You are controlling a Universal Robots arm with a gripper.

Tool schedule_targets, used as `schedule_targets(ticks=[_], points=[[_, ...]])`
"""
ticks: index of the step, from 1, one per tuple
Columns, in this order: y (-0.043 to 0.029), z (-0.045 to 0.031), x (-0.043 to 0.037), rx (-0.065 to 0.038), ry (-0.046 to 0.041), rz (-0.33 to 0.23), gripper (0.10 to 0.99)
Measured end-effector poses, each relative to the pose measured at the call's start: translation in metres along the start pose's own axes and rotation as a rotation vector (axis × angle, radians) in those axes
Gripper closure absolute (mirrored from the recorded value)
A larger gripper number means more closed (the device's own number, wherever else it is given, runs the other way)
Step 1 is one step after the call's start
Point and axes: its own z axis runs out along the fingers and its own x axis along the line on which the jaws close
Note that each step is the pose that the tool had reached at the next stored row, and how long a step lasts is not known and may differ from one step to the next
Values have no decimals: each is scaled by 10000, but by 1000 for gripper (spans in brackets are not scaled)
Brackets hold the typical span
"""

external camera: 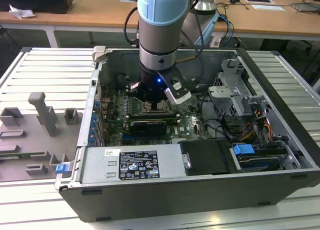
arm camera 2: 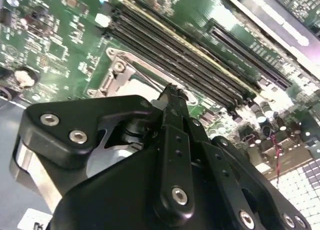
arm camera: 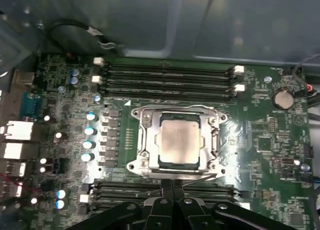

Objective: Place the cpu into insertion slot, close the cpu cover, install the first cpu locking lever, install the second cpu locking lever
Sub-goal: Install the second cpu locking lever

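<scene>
Gripper [arm camera: 171, 186]: fingers pressed together, nothing between them; tips just beside the near edge of the socket, by a thin lever wire [arm camera: 197, 179]. In the exterior view, hangs inside the open case [external camera: 280, 140] over the board [external camera: 190, 121].
Cpu [arm camera: 179, 139]: seated flat in the socket, square to it, top showing through the cover opening.
Cover [arm camera: 148, 135]: down over the cpu, framing it on all sides; bent tabs and screws at the corners.
Cpu look: pale silvery-grey square top, dull sheen, faint smudging, thin dark edge around it.
Cover look: thin bright metal frame, shiny, stamped edges.
Handling, cpu: judged light, stiff, fragile underneath; smooth top likely slippery; best held by opposite edges, never pressed on the middle.
Handling, cover: judged thin, springy on its hinge; push on the frame edge, not the opening.
Lever: thin stiff wire, likely springy under load; hook at its end, near the fingers.
Around: memory slots [arm camera: 170, 76] beyond the socket, second row near the fingers.
</scene>
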Motion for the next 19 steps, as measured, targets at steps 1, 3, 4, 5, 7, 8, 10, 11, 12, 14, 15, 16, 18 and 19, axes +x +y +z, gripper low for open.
schedule_targets(ticks=[1, 3, 4, 5, 7, 8, 10, 11, 12, 14, 15, 16, 18, 19], points=[[-2, 14, 28, -5, 2, -12, 980], [-17, 77, 85, -26, 10, -54, 980], [-20, 95, 89, -27, 12, -62, 980], [-24, 111, 92, -28, 14, -70, 980], [-33, 162, 103, -30, 19, -96, 980], [-36, 178, 106, -35, 20, -101, 980], [-49, 213, 120, -142, 13, -100, 980], [-61, 221, 144, -267, 4, -94, 980], [-70, 224, 163, -341, 1, -95, 980], [-92, 230, 221, -559, -13, -94, 980], [-104, 234, 240, -647, -18, -95, 980], [-112, 237, 254, -703, -21, -95, 980], [-141, 262, 268, -839, -29, -92, 980], [-148, 280, 271, -871, -33, -90, 980]])
